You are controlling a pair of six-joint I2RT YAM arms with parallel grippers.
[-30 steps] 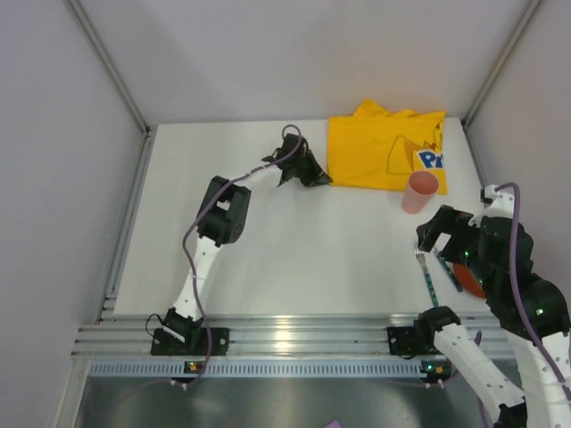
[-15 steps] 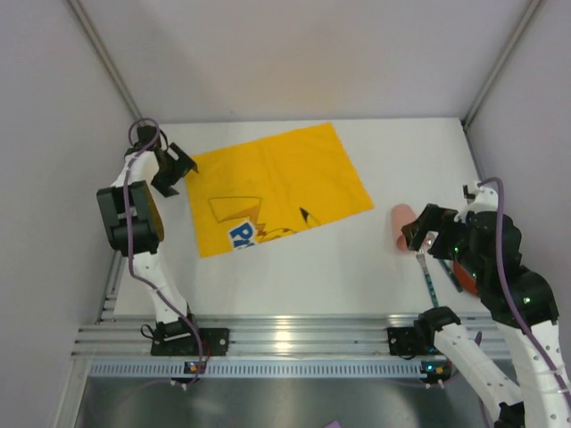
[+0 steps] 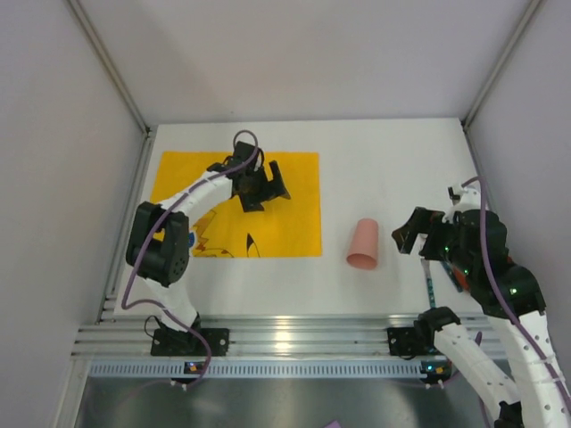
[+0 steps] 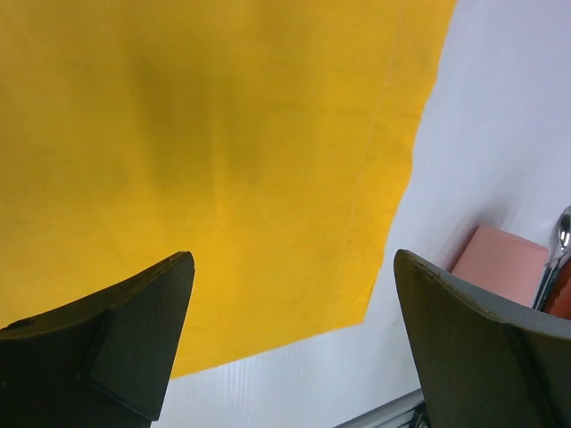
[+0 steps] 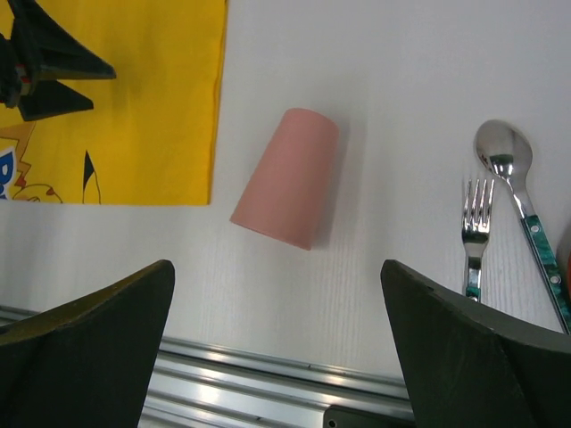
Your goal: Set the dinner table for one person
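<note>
Since the last frame the yellow cartoon mat [image 3: 294, 223] has swung round and lies flat on the left half of the white table [image 3: 393, 160], and the pink cup [image 3: 363, 243] has rolled toward the middle, on its side. Left hand [image 3: 266, 191] is over the mat, fingers [image 4: 116, 348] spread wide. Right hand [image 3: 409, 234], spread too, hangs above the table's right side near fork [image 5: 477, 214] and spoon [image 5: 502, 152]. Mat's blue lettering isn't readable.
</note>
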